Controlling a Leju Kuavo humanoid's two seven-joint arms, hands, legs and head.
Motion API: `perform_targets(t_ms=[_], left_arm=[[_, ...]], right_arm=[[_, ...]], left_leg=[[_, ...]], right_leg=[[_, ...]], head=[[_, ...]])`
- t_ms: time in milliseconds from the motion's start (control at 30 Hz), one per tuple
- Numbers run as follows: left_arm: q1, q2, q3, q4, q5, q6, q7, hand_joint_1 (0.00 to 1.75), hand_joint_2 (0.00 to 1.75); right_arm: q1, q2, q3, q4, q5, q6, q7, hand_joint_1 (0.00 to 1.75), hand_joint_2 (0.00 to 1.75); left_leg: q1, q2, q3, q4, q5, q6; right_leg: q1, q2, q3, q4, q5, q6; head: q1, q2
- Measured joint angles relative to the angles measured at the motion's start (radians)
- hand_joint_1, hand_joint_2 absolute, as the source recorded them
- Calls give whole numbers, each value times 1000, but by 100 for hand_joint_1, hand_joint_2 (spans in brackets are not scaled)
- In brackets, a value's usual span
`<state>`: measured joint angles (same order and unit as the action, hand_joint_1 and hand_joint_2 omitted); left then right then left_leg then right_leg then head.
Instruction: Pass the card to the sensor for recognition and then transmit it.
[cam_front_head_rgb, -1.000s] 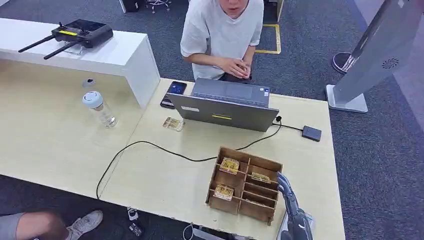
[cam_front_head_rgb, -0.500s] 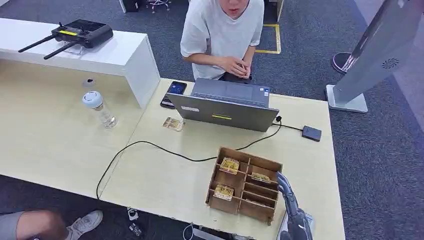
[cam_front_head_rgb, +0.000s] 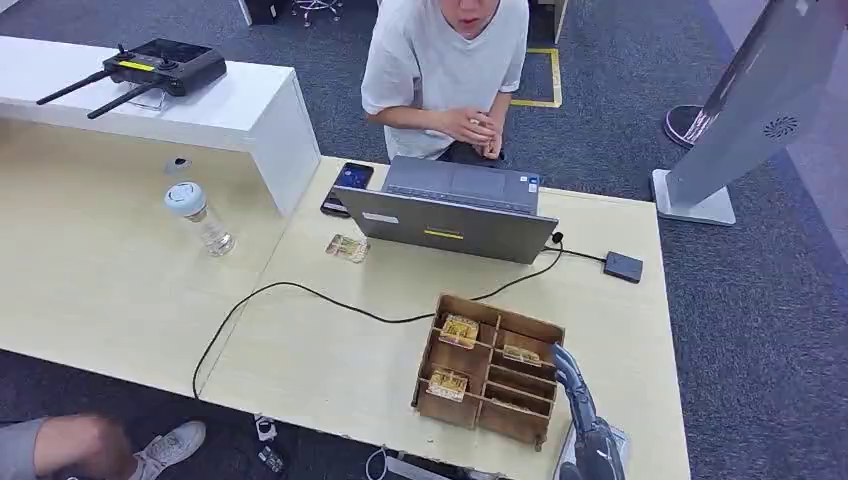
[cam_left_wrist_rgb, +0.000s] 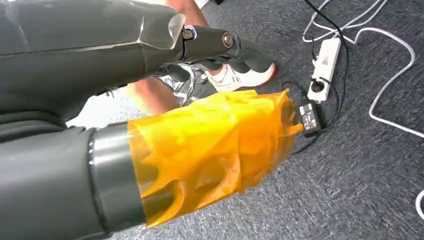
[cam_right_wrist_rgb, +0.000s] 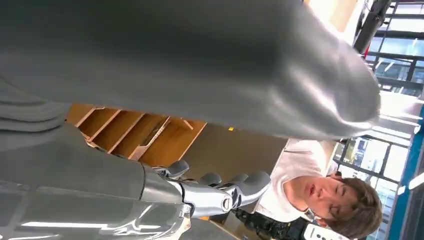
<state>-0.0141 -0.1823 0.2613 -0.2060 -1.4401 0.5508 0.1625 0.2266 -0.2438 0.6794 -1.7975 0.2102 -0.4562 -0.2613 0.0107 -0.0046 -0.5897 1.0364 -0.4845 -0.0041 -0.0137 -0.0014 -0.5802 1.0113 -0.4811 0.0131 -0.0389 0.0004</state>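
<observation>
Right robot hand hovers at the right edge of the wooden box on the table, its fingers stretched out toward the right-hand compartments and, as far as the right wrist view shows, holding nothing. Cards lie in several compartments; the nearest card sits just beside the fingertips, apart from them or barely touching, which I cannot settle. The step in hand looks like the reach for a card, with the pick-up not yet made. Next the fingers would need to dip into that slot and pinch the thin card by its edge, then carry it to the small dark sensor lying well apart, wired to the laptop, before handing it to the person seated behind. Left robot hand hangs over the carpet wrapped in yellow film; whether its fingers are clenched is hard to make out. The right forearm is cut off by the frame.
</observation>
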Motion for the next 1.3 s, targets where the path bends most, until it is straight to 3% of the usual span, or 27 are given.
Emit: perform_targets(t_ms=[1300], left_arm=[[0,2,0,0,4,-6,6,0,0]], right_arm=[[0,0,0,0,-2,1,4,0,0]], left_leg=[[0,0,0,0,0,0]], right_leg=[[0,0,0,0,0,0]], head=[[0,0]])
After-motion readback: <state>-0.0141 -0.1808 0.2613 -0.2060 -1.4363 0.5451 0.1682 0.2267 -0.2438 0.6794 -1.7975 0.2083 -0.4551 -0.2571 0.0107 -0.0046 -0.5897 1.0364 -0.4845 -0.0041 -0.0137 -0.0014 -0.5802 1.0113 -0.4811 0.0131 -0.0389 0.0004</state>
